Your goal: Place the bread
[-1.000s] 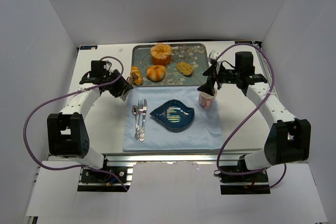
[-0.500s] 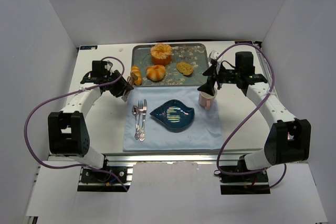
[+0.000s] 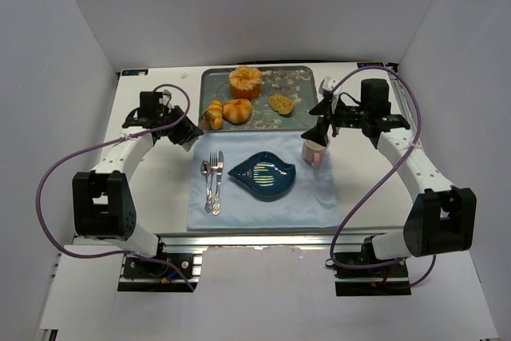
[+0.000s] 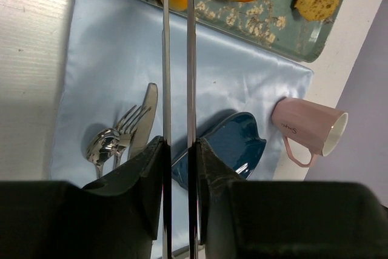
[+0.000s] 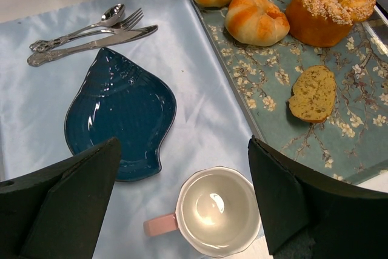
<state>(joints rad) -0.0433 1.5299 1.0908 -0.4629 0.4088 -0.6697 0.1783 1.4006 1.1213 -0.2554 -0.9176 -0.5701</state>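
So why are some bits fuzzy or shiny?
Left wrist view: the black fingers clamping the tongs sit too close, so they blur; the tray is sharp. Right wrist view: a bright glint inside the pink mug, sheen on the blue plate. Top view: even light, soft shadows.

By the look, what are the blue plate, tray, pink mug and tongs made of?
Blue plate: likely glazed ceramic, with glossy highlights.
Tray: probably printed metal, with a blossom pattern and a thin raised rim; could be melamine.
Pink mug: looks ceramic, with a glossy white inside.
Tongs: polished steel, going by the thin mirror-like blades.
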